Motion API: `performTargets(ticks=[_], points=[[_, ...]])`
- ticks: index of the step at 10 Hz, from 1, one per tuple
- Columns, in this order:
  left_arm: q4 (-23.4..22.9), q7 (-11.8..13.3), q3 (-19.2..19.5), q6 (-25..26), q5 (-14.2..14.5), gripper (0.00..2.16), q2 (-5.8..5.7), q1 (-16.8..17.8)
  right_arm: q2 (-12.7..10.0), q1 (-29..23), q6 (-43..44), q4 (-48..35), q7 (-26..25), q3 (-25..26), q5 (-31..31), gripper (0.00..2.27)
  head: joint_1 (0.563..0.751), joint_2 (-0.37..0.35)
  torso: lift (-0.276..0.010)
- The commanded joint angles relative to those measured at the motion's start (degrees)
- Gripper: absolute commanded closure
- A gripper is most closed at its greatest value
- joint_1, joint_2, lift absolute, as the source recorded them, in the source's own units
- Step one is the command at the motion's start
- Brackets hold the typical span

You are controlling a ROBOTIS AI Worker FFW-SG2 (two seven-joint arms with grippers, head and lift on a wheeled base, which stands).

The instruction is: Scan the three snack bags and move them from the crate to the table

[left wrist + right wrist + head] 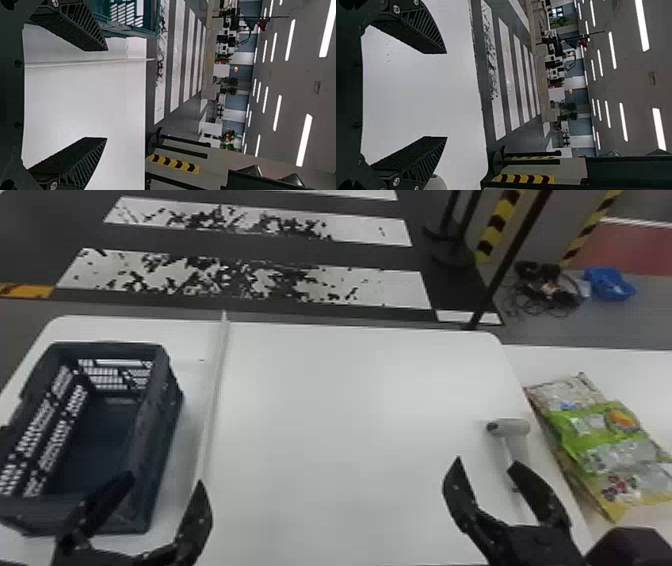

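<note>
The snack bags lie in an overlapping pile to the right of the scanner, on the side table. They are already out of the crate, and the pile's long axis runs slantwise, from beyond the scanner down to its near right. How many bags the pile holds I can't tell for sure, as they cover one another. Nearer in, the scanner rests on the worktop, its barrel crosswise and its handle running back towards the robot.

The right gripper stands spread and unloaded, just to the near left of the scanner, so it is much the nearer one to the bags. Well to the left of the scanner is the left gripper, also parted with nothing between its fingers, and farther left is the crate.

The transfer looks finished or close to it. Should a bag need straightening, the right arm should go rightward past the scanner, with care not to knock its handle.
</note>
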State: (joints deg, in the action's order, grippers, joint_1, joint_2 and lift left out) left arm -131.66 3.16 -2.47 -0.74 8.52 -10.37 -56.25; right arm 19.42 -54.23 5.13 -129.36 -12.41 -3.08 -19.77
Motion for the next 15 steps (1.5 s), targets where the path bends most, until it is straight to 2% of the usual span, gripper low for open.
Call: performTargets(ticks=[1, 15], points=[[-0.09, 0.0, 0.1, 0.0, 0.0, 0.07, 0.0, 0.0, 0.0, 0.0, 0.01, -0.01, 0.02, 0.0, 0.0, 0.12, 0.695, -0.109, -0.062], [-0.18, 0.0, 0.54, -0.18, 0.09, 0.07, 0.0, 0.09, 0.0, 0.0, 1.41, 0.07, 0.02, 0.35, -0.18, 0.12, 0.695, -0.108, -0.062]])
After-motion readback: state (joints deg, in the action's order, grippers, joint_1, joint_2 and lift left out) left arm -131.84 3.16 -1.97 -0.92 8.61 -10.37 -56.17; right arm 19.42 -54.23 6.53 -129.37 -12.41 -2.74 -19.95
